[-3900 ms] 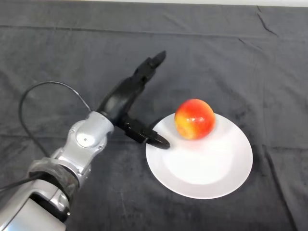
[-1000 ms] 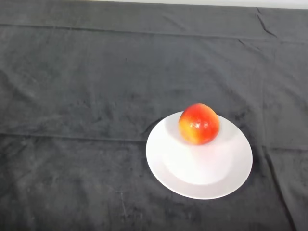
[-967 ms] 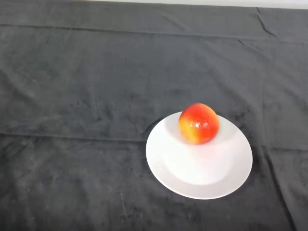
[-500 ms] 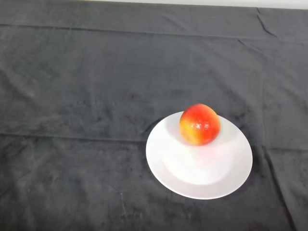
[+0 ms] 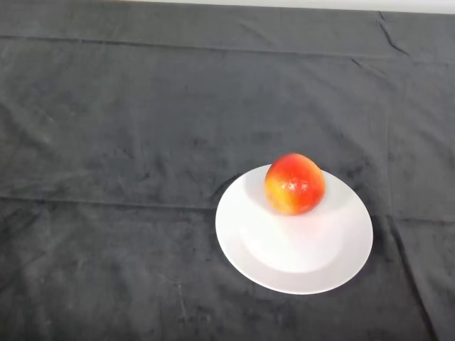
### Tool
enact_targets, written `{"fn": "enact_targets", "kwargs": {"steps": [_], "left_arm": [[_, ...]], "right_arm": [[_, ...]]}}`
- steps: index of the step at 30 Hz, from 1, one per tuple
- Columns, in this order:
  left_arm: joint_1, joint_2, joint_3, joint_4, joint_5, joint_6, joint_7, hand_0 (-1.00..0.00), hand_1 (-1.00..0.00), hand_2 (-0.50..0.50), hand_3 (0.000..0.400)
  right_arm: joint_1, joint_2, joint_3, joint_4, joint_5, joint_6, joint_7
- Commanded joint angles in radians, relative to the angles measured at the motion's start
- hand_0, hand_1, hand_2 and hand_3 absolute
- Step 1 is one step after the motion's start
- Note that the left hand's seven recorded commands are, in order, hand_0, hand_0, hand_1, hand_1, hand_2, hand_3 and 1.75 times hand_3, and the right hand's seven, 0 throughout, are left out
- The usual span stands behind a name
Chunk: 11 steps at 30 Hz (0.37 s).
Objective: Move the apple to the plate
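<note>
A red and yellow apple rests on the far part of a round white plate, which lies on the dark cloth right of the middle of the head view. Nothing touches the apple.
The dark cloth covers the whole table, with creases running across it. A pale strip marks the table's far edge at the top.
The arm and hand, beside the plate 3.9 s ago, have left the view. The apple has settled slightly to the right on the plate and lies still over the last second.
</note>
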Motion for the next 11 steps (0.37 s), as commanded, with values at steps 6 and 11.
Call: {"fn": "enact_targets", "kwargs": {"steps": [6, 11], "left_arm": [[0.02, 0.03, 0.016, -0.051, 0.046, -0.035, 0.021, 0.0, 0.0, 0.0, 0.0], [0.021, 0.027, 0.02, -0.054, 0.057, -0.037, 0.028, 0.0, 0.0, 0.0, 0.0]], "right_arm": [[0.063, 0.036, 0.0199, 0.034, -0.0149, 0.005, 0.0111], [0.064, 0.036, 0.0199, 0.033, -0.0148, 0.005, 0.0111]]}}
